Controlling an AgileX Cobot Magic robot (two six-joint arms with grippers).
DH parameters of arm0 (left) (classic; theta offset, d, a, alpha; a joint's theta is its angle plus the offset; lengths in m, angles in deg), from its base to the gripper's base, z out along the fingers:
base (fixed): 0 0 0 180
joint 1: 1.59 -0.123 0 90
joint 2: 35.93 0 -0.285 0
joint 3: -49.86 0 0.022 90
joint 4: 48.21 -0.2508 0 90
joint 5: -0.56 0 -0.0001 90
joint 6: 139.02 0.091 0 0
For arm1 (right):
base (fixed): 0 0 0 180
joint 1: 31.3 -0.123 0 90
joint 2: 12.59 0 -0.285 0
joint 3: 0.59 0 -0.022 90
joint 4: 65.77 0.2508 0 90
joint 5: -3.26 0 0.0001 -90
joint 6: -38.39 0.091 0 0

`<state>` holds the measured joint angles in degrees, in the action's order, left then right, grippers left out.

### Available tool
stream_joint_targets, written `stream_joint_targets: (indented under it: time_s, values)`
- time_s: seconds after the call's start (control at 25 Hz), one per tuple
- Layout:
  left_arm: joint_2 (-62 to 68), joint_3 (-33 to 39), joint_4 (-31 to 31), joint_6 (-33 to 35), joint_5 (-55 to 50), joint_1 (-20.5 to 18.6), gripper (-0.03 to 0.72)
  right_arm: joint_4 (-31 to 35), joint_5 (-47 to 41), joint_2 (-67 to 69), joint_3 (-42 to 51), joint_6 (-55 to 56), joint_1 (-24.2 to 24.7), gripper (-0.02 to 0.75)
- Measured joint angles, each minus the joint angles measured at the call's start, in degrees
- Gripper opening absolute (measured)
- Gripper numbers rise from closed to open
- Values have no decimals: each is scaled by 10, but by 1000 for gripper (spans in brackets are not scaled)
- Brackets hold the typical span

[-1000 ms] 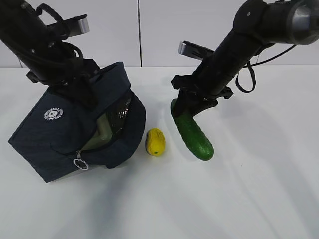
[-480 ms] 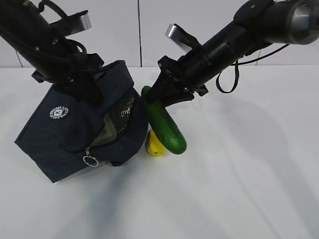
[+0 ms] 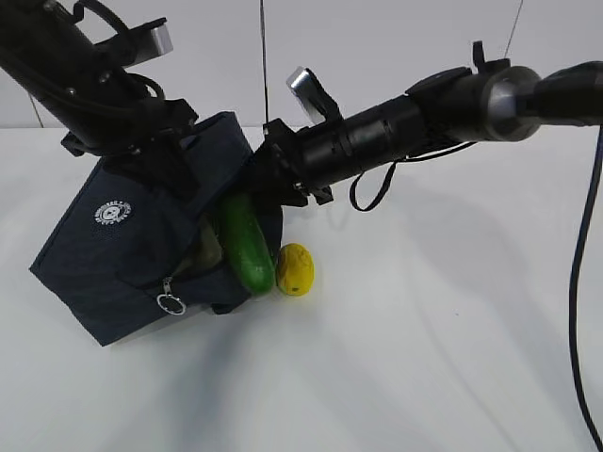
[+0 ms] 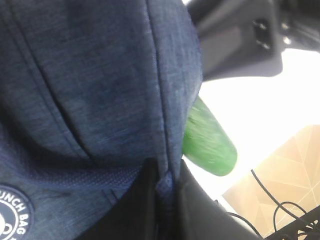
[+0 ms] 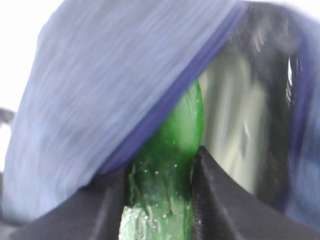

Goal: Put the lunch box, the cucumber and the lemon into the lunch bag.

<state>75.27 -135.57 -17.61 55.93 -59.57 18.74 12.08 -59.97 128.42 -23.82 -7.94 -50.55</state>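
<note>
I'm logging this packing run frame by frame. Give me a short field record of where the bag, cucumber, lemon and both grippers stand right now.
lunch bag: tilted on the table, opening facing right
left gripper: shut on the bag's fabric, holding it up
right gripper: shut on the cucumber
cucumber: lifted, at the bag's opening, not clearly inside
lemon: on the table beside the bag, untouched
lunch box: pale green shape inside the opening, too unclear to confirm

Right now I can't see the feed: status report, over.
Right gripper shut on cucumber at lunch bag mouth. Left gripper pinching bag fabric. Lemon on table, outside.
</note>
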Motion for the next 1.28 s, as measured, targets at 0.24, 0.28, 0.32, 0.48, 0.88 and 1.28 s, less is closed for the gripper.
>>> stream_joint_targets:
  time_s: [0.24,0.28,0.32,0.48,0.88,1.28]
  values:
    - [0,0,0,0,3,0,19,137,12,39,0,-53,0,288]
    - [0,0,0,0,3,0,19,151,13,46,0,-57,-1,288]
    - [0,0,0,0,2,0,19,169,17,50,0,-62,-3,288]
    - [0,0,0,0,2,0,19,222,33,66,0,-84,-18,288]
    - [0,0,0,0,0,0,19,238,45,82,0,-105,-42,377]
    - [0,0,1,0,-1,0,18,216,11,82,0,-98,-37,469]
